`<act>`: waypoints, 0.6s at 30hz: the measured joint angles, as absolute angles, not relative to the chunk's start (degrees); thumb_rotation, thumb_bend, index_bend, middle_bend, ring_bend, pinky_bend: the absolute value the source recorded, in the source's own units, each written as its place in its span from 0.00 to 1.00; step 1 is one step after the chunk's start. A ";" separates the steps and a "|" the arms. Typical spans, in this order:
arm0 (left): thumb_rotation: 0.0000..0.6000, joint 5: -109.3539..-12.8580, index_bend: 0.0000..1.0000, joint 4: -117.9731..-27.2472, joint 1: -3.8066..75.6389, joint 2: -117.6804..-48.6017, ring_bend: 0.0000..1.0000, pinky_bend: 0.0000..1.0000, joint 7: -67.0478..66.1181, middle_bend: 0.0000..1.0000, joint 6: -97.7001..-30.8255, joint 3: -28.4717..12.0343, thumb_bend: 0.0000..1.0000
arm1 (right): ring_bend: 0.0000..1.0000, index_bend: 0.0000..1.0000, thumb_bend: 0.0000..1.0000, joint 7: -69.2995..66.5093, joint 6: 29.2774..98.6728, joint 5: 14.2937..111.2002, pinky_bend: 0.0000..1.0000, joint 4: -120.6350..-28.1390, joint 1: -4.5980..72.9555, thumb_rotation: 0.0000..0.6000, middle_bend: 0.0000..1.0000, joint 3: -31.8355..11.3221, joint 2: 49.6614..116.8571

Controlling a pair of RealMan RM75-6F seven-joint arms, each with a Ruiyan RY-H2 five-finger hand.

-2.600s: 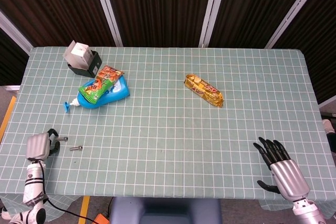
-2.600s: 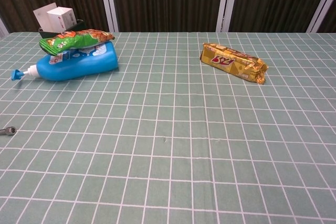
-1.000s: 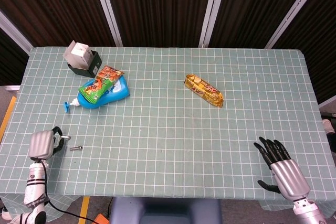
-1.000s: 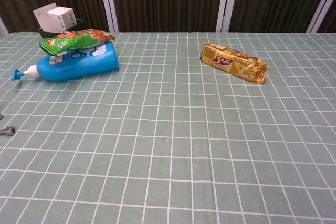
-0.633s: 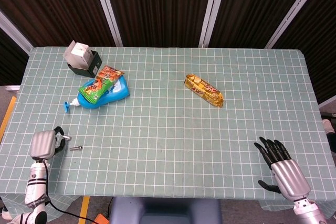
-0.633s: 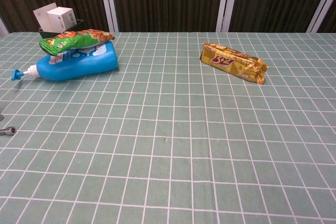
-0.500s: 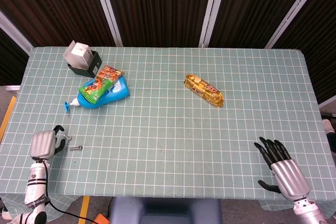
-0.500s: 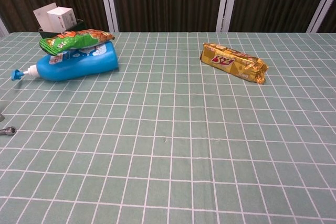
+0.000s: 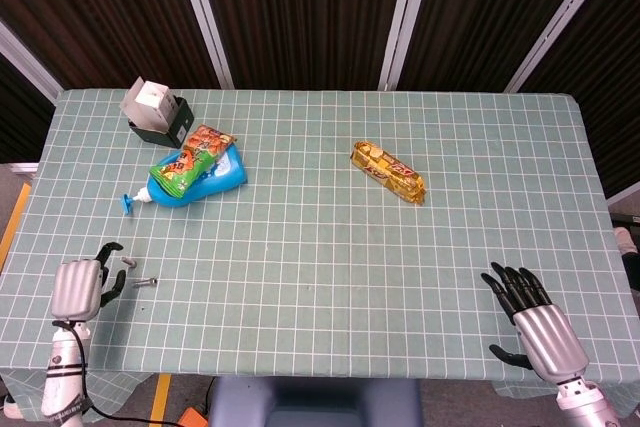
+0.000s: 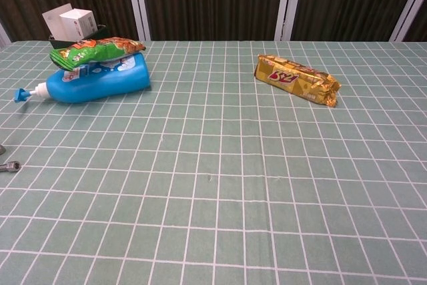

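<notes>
Seen from above, a green checked table [image 9: 320, 247] with the robot's two hands at its near corners. At the far left, the left hand [image 9: 78, 287] sits at the table's near-left edge with its dark fingers [image 9: 110, 247] spread apart and holding nothing. Two small metal screws lie just beyond those fingertips: one screw [image 9: 127, 261] close to the upper fingers, and a second screw [image 9: 146, 281] a little further right (the chest view shows both, at its left border [image 10: 9, 165]). Neither screw appears to be touched.

To pick up a screw well, my judgement is that the hand should come down directly over it, thumb and one finger either side, and close gently; such small, smooth parts could easily roll or skid on the cloth.

Further back on the left, a blue bottle [image 9: 195, 181] lies on its side with a green snack bag [image 9: 188, 160] on top, and a black holder with white boxes [image 9: 155, 112] stands behind them. Right of centre lies a golden biscuit packet [image 9: 388, 171]. At the far right, the right hand [image 9: 530, 319] rests at the near-right edge, fingers spread, holding nothing, well apart from everything.
</notes>
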State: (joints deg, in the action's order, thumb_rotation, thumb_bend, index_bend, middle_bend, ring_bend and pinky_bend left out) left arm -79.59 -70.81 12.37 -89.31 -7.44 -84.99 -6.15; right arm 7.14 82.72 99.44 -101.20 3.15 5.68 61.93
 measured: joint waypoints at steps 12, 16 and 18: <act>1.00 -78.30 0.40 -68.72 8.64 -92.45 1.00 1.00 -6.65 1.00 -82.74 -3.13 0.39 | 0.00 0.00 0.20 5.12 83.61 100.79 0.00 -101.32 3.01 1.00 0.00 6.27 60.72; 1.00 -77.49 0.40 -66.28 9.26 -94.06 1.00 1.00 -6.93 1.00 -81.23 -3.80 0.39 | 0.00 0.00 0.20 5.07 83.68 100.92 0.00 -101.38 2.97 1.00 0.00 6.33 60.63; 1.00 -77.28 0.40 -65.33 9.50 -94.56 1.00 1.00 -7.07 1.00 -80.76 -4.00 0.39 | 0.00 0.00 0.20 4.96 83.66 101.01 0.00 -101.35 2.97 1.00 0.00 6.41 60.56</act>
State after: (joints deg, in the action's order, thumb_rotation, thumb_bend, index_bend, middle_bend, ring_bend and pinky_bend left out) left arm -77.28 -65.33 9.50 -94.56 -7.07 -80.76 -4.00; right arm 4.96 83.66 101.01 -101.35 2.97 6.41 60.56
